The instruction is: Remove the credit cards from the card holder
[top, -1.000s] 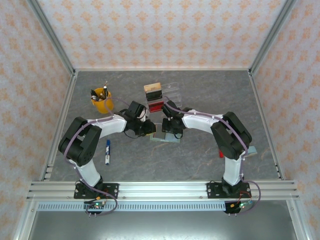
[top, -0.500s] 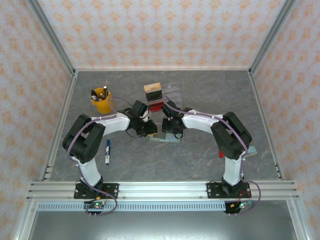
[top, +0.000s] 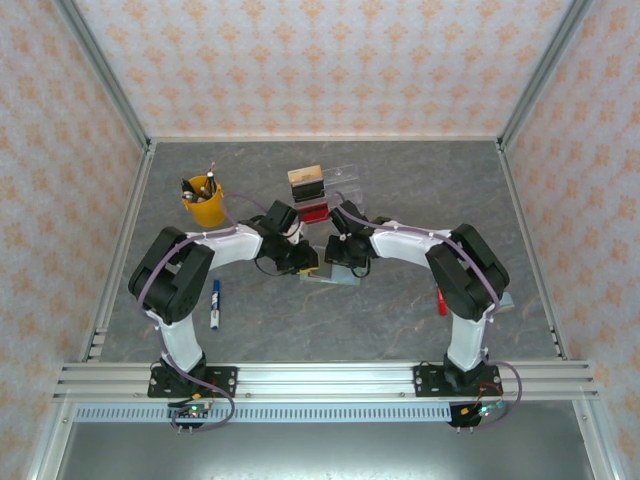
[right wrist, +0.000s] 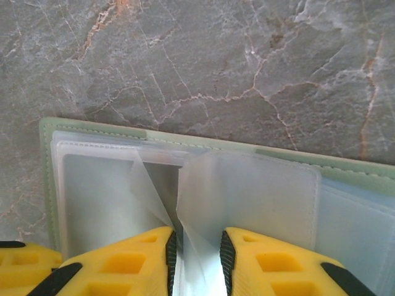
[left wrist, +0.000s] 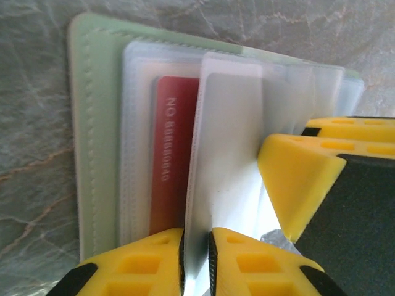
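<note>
Leftward elbow first: the left arm point(top: 225, 245) has swung in toward the middle since a second ago, while the right arm point(top: 410, 242) has barely shifted, so both wrists now crowd over the card holder point(top: 335, 279). It lies open on the grey worktop point(top: 400, 180), near the middle and just in front of a clear tray point(top: 345, 180). The left jaws are clenched on a clear sleeve point(left wrist: 225, 154) and stand it on edge, apparently to fan the pages apart and bare the pocket beside it. The right jaws stand part open around a clear flap point(right wrist: 247, 191), most likely to hold the booklet open and steady from the other side. I cannot tell whether both are at the same leaf. One red card point(left wrist: 170, 179) sits inside a frosted pocket next to the lifted sleeve, not yet drawn out. From above, the wrists cover most of the holder. The red card's lower end is cut off behind a yellow finger, and the cloudy plastic hides whether other cards remain. A small red thing point(top: 440, 300) beside the right arm is too small to identify.
</note>
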